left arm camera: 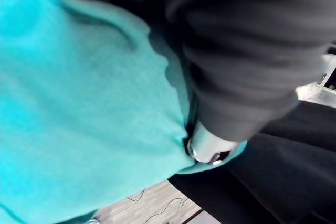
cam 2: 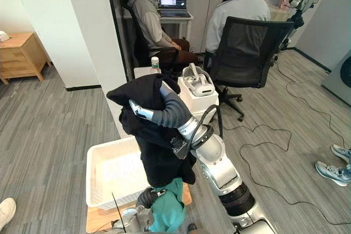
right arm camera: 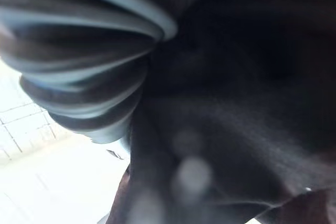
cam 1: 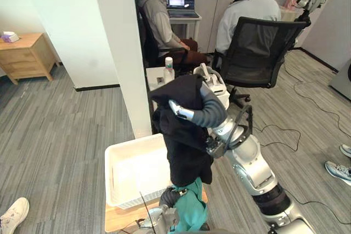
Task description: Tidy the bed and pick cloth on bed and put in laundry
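**Q:** What sits at the centre of the head camera's view?

**A:** A black garment (cam 1: 186,152). It is held in the right hand (cam 1: 184,112), which is raised at mid-frame. The cloth is caught between the fingers and hangs straight down in a long fold.

**Q:** Is that hand gripping it?

**A:** Yes. The fingers close around the cloth, and the right wrist view shows just the dark ribbed cover pressed against black fabric.

**Q:** Where is the laundry container?

**A:** A white laundry basket (cam 2: 107,198) stands at lower left of centre on a low wooden board (cam 1: 118,217). The garment's hanging end overlaps the basket's right edge in the picture, and it stays off the basket floor.

**Q:** And the other hand?

**A:** The left hand (cam 1: 168,196) is at the bottom centre, just under the black garment. A teal cloth (cam 1: 192,209) bunches against it and hangs below. In the left wrist view teal fabric is held in the hand's grip.

**Q:** What lies behind?

**A:** A white pillar (cam 1: 118,42) rises at upper centre-left. Two people sit beyond it, one in a black office chair (cam 1: 258,47), facing a laptop (cam 1: 181,1). A wooden cabinet (cam 1: 24,56) stands at far left on grey carpet.
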Motion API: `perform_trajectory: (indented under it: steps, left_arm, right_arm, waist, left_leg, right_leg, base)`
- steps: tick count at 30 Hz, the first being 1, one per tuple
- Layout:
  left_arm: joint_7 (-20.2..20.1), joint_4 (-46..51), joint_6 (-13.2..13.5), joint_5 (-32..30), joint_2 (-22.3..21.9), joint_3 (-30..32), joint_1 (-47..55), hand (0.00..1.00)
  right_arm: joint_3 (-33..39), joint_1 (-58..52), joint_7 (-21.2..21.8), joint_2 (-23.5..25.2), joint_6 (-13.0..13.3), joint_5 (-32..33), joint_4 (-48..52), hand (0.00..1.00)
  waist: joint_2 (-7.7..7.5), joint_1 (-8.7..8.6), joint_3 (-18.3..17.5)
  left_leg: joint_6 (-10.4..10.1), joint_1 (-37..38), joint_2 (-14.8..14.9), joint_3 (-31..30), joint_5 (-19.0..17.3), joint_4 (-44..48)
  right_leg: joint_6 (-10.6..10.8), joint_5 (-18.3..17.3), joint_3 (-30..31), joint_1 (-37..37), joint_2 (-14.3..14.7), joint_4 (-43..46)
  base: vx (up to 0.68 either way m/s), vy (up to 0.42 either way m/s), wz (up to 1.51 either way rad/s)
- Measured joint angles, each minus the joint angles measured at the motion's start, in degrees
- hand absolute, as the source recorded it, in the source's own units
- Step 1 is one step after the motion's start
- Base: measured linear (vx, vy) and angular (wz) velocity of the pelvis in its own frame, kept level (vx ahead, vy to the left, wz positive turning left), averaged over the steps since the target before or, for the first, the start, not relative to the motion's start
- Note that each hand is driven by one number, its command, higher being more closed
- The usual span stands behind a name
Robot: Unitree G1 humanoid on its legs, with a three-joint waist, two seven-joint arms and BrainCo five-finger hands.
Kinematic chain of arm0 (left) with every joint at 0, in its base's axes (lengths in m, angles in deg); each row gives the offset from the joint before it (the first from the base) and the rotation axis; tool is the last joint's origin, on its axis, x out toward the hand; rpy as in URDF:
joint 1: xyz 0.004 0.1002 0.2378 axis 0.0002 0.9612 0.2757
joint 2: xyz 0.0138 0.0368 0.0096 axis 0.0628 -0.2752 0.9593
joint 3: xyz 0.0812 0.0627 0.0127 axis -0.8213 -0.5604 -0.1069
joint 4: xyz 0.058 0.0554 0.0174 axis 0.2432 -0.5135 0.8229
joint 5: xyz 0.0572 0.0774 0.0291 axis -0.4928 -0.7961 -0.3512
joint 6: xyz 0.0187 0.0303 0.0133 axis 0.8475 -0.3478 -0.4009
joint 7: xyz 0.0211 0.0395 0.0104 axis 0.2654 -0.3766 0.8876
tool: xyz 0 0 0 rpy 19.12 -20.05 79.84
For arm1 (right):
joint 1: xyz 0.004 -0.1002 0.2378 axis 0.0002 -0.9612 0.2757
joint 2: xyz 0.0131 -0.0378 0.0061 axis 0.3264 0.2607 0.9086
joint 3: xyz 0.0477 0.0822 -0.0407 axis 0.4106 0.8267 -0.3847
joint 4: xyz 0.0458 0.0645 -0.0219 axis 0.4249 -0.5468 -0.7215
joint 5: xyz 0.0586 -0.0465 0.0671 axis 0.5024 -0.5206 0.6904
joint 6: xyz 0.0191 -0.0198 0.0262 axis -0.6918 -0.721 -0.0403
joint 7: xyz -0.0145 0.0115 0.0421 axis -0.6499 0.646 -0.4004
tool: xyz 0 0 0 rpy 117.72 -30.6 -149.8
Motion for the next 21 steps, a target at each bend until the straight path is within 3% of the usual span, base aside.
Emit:
perform_trajectory:
  steps: [3, 8, 13, 16, 19, 21]
  left_arm:
    - [0.9, 0.7, -1.2, 0.0, -0.9, 0.0, -1.9, 1.0]
    - [2.4, 2.9, -3.4, 0.0, -1.2, 0.6, -2.2, 1.0]
    - [3.7, 4.1, -7.0, 0.0, -1.1, 0.4, -1.7, 1.0]
    - [4.6, 6.1, -7.4, 0.0, -1.1, 0.4, -1.8, 1.0]
    - [4.7, 8.4, -7.3, 0.0, -1.1, 0.3, -2.6, 1.0]
    - [4.6, 9.2, -7.3, -0.1, -1.1, 0.1, -3.6, 1.0]
  right_arm:
    - [-1.6, 0.1, -1.6, 0.2, -0.1, -2.4, -0.5, 1.0]
    - [-5.9, 2.3, -4.0, 1.5, -1.2, -3.7, -4.3, 1.0]
    - [-13.1, 2.3, -5.5, 2.8, -4.8, -6.7, -11.1, 1.0]
    - [-15.2, 2.4, -5.6, 4.3, -5.9, -7.5, -15.9, 1.0]
    - [-18.4, 5.4, -7.0, 7.4, -9.1, -9.8, -24.0, 1.0]
    - [-19.5, 7.0, -7.9, 8.7, -13.1, -11.0, -27.4, 1.0]
  waist:
    - [0.01, 1.4, 0.0]
    - [0.04, 1.85, -0.1]
    - [0.86, 3.13, 0.6]
    - [0.79, 3.35, 1.2]
    - [0.09, 3.4, 5.9]
    - [-0.08, 4.99, 9.8]
  left_leg:
    - [0.1, -0.1, 0.2, -0.2, 1.0, 0.1]
    - [-0.4, 0.0, 0.5, -1.5, 1.5, 0.2]
    - [0.1, -0.8, 0.9, -2.3, 1.0, 0.0]
    - [0.1, -3.4, 1.4, -1.4, 1.1, 0.0]
    - [0.2, -6.8, 2.3, -1.0, 2.1, 1.1]
    - [0.2, -9.4, 2.7, -1.2, 2.4, 2.8]
  right_leg:
    - [0.0, 0.0, -0.8, 0.2, 0.0, -0.3]
    - [-0.5, 0.7, -2.5, 0.9, 0.0, -0.4]
    - [-0.8, 2.5, -5.2, 0.5, -0.1, -0.3]
    - [-1.8, 3.8, -6.4, -2.2, -0.3, 0.6]
    - [-2.4, 5.6, -7.5, -4.8, -0.3, 0.9]
    - [-2.4, 5.7, -9.1, -6.6, -0.8, 1.0]
  base:
    - [0.02, -0.012, 0.09]
    - [-0.02, 0.001, 0.15]
    - [-0.07, 0.018, 0.12]
    - [-0.07, 0.033, 0.23]
    - [-0.07, 0.044, 0.3]
    - [-0.01, 0.014, 0.25]
